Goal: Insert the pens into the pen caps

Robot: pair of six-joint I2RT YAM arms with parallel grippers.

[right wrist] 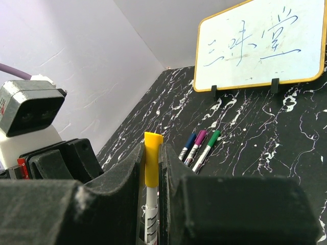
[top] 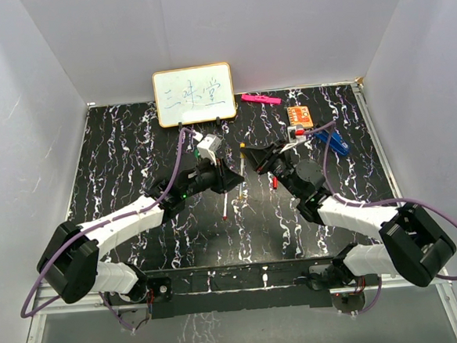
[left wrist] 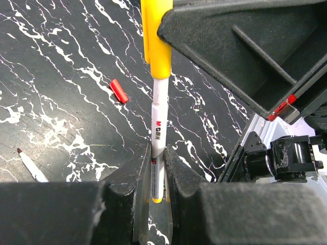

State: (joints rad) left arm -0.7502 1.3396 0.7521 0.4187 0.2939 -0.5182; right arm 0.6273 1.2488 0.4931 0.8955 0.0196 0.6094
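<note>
My left gripper (left wrist: 157, 153) is shut on the barrel of a white pen (left wrist: 158, 120). The pen's far end sits inside a yellow cap (left wrist: 156, 46). My right gripper (right wrist: 152, 148) is shut on that yellow cap (right wrist: 151, 163), with the white barrel showing below it. In the top view the two grippers, left (top: 236, 173) and right (top: 253, 160), meet at mid-table with the pen (top: 243, 159) between them. A loose red cap (left wrist: 119, 91) and an uncapped red-tipped pen (left wrist: 30, 166) lie on the table. They also show in the top view, the cap (top: 274, 182) and the pen (top: 229, 207).
Three capped pens, blue (right wrist: 189, 145), purple (right wrist: 198, 144) and green (right wrist: 209, 143), lie side by side below the whiteboard (right wrist: 260, 46). At the back of the table are a pink bar (top: 260, 98), an orange object (top: 299, 117) and a blue clip (top: 332, 141).
</note>
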